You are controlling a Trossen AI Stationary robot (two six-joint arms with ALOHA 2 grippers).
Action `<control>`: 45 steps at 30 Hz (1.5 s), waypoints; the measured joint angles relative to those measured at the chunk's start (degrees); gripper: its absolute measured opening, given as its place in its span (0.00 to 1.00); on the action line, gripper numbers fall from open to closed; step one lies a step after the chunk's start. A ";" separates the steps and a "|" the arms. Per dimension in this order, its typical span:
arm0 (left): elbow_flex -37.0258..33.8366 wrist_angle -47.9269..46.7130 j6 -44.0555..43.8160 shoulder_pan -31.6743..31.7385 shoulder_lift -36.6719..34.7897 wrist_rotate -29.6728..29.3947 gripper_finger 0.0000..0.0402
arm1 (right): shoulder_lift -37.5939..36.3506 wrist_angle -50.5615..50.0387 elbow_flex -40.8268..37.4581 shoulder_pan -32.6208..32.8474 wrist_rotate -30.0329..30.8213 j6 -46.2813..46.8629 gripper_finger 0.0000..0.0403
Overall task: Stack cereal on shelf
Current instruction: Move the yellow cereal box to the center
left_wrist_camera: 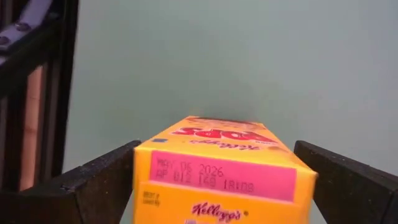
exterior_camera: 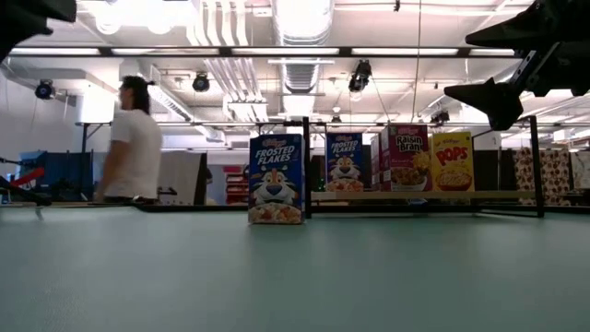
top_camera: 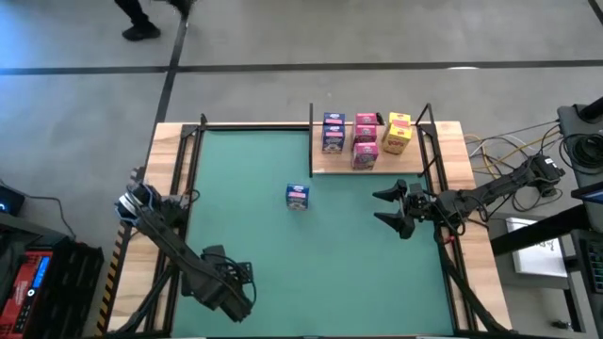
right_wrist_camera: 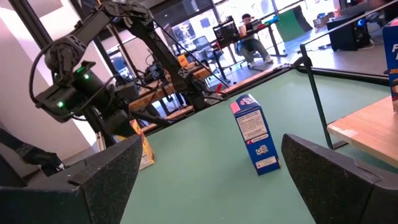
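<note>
**Yellow box between left gripper's fingers, blue box alone mid-table**

At the lower left of the overhead frame, the left gripper (left_wrist_camera: pixel 214 186) stood wide around a yellow cereal box (left_wrist_camera: pixel 224 171); whether it gripped was unclear. A blue cereal box (top_camera: pixel 298 196) stood upright at the centre of the green table (top_camera: pixel 254 235). At the upper right, the shelf (top_camera: pixel 320 168) carried blue, pink and yellow boxes. The right gripper (top_camera: pixel 388 209) hung wide and empty at right.
</note>
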 joint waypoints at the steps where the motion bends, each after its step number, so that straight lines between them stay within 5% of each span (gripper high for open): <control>1: -0.60 1.00 -0.30 0.00 0.01 -0.02 0.99 | 0.00 0.00 0.00 -0.01 0.00 0.01 0.93; 15: -3.76 6.08 -5.80 0.09 0.04 -0.15 0.72 | -0.01 0.00 0.00 -0.01 0.02 0.01 0.93; 21: -3.30 6.04 -4.80 1.39 0.04 -7.12 0.65 | -0.01 0.00 0.00 -0.01 0.00 0.01 0.93; 45: -1.39 11.44 36.53 25.22 0.04 -15.78 0.66 | -0.01 -0.02 0.00 0.00 0.00 0.01 0.93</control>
